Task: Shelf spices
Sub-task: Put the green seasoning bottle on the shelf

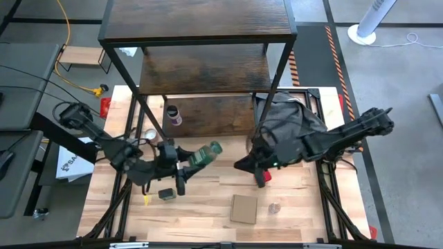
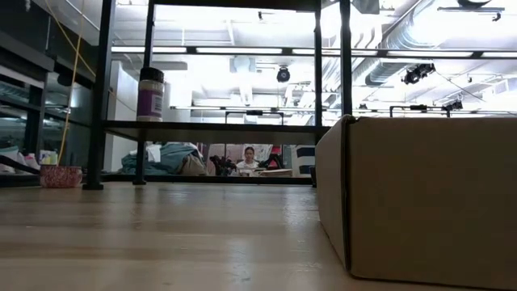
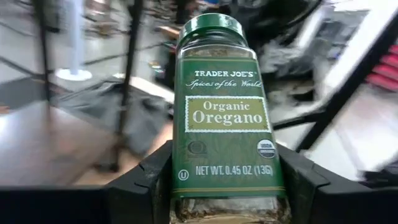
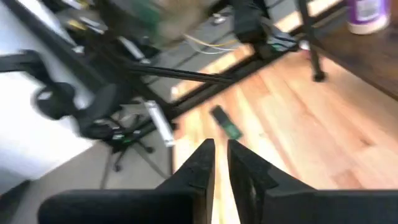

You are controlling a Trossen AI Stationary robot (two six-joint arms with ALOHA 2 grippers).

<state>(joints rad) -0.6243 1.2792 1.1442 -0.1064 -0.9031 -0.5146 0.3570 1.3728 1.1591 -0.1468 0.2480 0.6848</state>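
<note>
The shelf (image 1: 201, 28) stands at the table's far side. A purple-labelled spice (image 1: 173, 115) (image 2: 150, 93) stands upright on its lowest board. My left gripper (image 1: 190, 158) is shut on the green-lidded oregano jar (image 1: 205, 153) (image 3: 224, 112) above the table's middle, in front of the shelf. My right gripper (image 1: 242, 164) (image 4: 221, 149) hovers just right of it, its fingers a narrow slit apart with nothing between them. A red spice (image 1: 264, 177) shows under the right wrist. A dark spice (image 1: 166, 194) and a pale one (image 1: 275, 207) rest on the table nearer the front. My left gripper pinches the jar's lower body (image 3: 186, 186), near its base, between its two fingers (image 3: 146, 180). The fingers come about level from the table's left. The jar sticks out beyond them, its lid pointing toward the right arm, lifted clear of the table.
A brown cardboard box (image 1: 243, 209) (image 2: 420, 194) lies near the front edge. A black cloth heap (image 1: 291, 121) covers the far right of the table under the right arm. A small white round thing (image 1: 150, 135) lies beside the shelf's left leg.
</note>
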